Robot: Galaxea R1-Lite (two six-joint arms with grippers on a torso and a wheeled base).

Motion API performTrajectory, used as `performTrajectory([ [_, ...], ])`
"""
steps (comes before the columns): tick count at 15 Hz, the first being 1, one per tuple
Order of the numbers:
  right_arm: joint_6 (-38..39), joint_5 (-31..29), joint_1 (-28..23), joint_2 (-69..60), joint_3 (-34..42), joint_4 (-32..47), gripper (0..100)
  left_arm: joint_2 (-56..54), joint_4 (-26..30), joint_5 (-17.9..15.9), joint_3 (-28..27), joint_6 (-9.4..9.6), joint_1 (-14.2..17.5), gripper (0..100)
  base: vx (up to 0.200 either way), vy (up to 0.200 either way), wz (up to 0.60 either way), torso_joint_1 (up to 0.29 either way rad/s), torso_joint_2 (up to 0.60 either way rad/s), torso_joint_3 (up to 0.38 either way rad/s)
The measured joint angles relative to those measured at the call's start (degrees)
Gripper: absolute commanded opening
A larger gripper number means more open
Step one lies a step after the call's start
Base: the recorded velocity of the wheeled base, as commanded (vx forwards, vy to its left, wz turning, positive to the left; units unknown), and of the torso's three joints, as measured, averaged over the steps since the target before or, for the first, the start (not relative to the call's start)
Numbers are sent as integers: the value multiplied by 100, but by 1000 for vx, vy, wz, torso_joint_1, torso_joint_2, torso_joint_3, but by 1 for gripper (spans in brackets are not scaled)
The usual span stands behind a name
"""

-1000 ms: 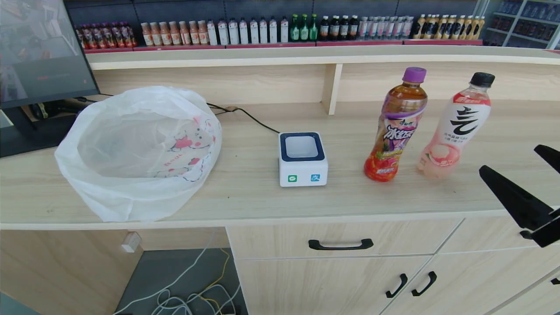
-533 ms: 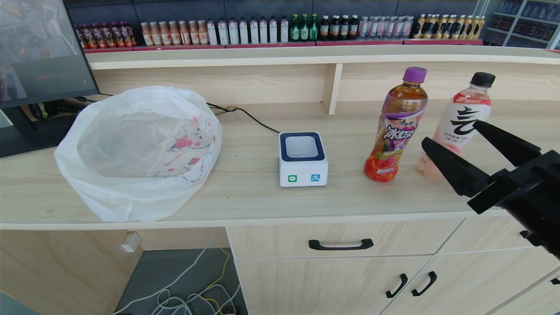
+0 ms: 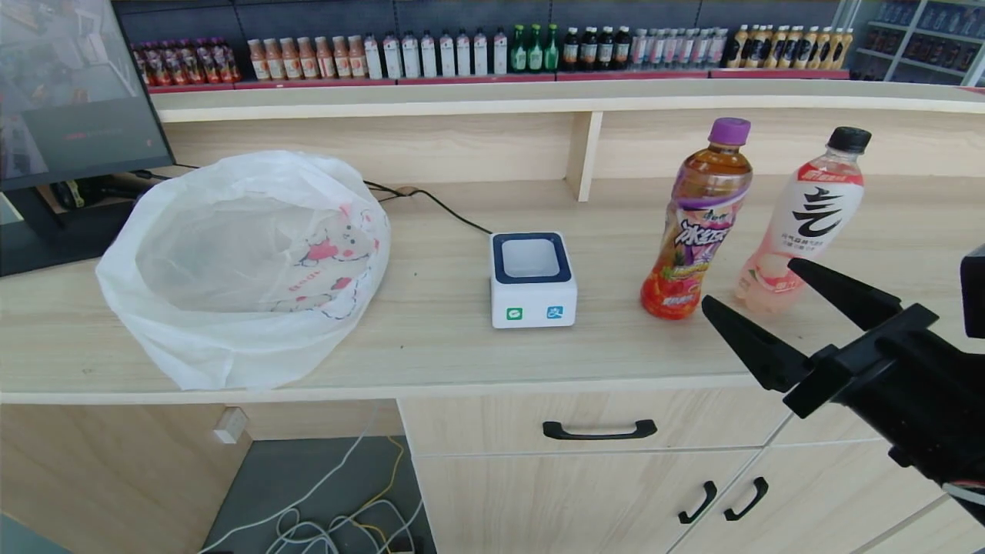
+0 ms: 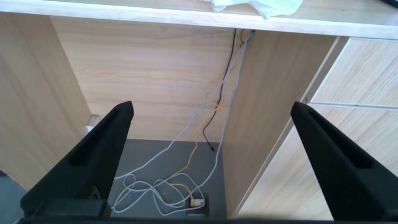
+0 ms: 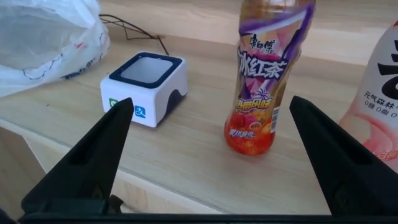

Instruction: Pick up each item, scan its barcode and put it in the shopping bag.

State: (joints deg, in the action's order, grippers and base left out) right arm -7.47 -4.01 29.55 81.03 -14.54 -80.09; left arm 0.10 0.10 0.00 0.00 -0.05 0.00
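Left end effector (image 4: 212, 107): fingers wide apart and empty, held low and facing the gap under the table where cables (image 4: 186, 180) lie.
Bag (image 3: 246, 261): left of the head view, on the table (image 3: 431, 346), mouth open; no bottle can be seen inside.
Scanner (image 3: 532, 279): centre of the frame, window facing up, nothing held over it.
Tea bottle (image 3: 696, 219): right of centre, upright on the table, not gripped.
Pink bottle (image 3: 804, 223): just right of the tea bottle, upright, not gripped.
Right end effector (image 3: 748, 282): lower right, fingers spread apart and holding nothing, near the bottles on the near side but not touching them. In its wrist view the tea bottle stands farther off, between the two fingers.
Done: nothing so far, by the look of it; no item has reached the bag.
Left: both bottles need to be picked up, scanned and bagged.
Step in hand: probably the approach to the first bottle, most likely the tea bottle.
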Motion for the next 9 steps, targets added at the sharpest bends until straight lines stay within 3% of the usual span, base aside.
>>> performTrajectory([
  [9, 118, -680, -194, 524, -325, -155, 100, 0, 0, 0, 0, 2, 2, 100, 0, 0, 0, 0, 0, 0],
])
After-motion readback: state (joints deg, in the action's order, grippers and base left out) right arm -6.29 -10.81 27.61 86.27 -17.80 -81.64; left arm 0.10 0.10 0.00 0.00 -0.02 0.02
